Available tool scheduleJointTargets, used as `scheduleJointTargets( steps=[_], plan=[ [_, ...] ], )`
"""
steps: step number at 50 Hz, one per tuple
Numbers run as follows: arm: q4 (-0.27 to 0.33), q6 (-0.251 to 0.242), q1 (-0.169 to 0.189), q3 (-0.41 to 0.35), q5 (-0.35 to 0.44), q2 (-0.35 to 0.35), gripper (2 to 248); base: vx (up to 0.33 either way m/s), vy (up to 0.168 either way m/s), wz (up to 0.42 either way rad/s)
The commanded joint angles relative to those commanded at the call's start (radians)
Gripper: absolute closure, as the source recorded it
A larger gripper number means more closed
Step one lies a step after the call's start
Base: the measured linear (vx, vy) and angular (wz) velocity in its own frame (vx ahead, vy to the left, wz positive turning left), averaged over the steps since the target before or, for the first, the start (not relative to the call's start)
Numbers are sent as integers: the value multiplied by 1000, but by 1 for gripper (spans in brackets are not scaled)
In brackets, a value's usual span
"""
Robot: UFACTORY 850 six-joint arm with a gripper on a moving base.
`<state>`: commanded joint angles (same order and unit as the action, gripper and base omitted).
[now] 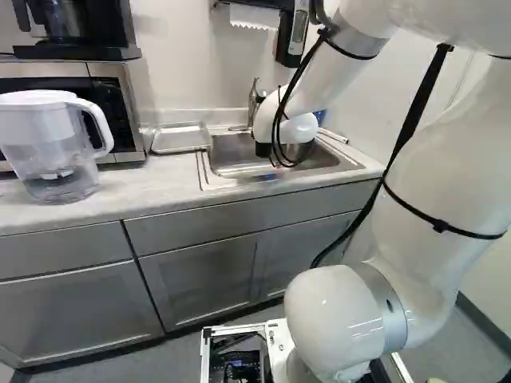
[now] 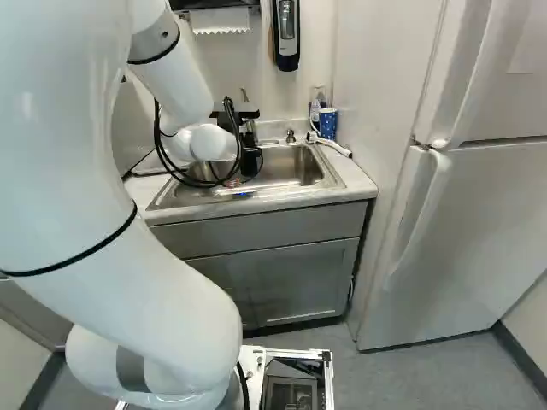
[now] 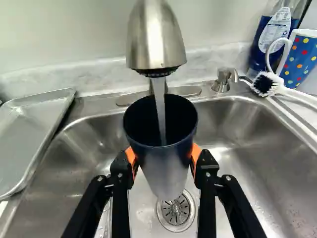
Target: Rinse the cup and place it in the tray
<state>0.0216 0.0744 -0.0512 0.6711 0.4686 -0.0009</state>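
The white arm [image 1: 435, 152] is leaning over the counter, and below its wrist the steel sink [image 3: 257, 163] is lying. At ten o'clock from the gripper [image 3: 163, 157], beside the sink, the tray [image 3: 25, 134] is waiting. The gripper is standing partly open, only as wide as the cup [image 3: 161, 171], and its two orange pads are pressing this cup from opposite sides. At twelve o'clock the faucet [image 3: 156, 39] is pouring a stream of water [image 3: 159, 99] into the cup's mouth, while at two o'clock the spotted mug [image 3: 302, 57] and the brush [image 3: 266, 84] are resting. So the rinsing is going on, I judge; the inside is looking too dark for me to tell how much water it is holding. The next move is asking for tipping the cup over the sink to empty it, then carrying it toward ten o'clock.
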Motion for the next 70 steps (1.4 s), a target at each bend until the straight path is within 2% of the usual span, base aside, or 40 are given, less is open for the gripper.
scheduleJointTargets(
  steps=[70],
  plan=[
    [0,0,0,0,0,0,126,0,0,0]
  ],
)
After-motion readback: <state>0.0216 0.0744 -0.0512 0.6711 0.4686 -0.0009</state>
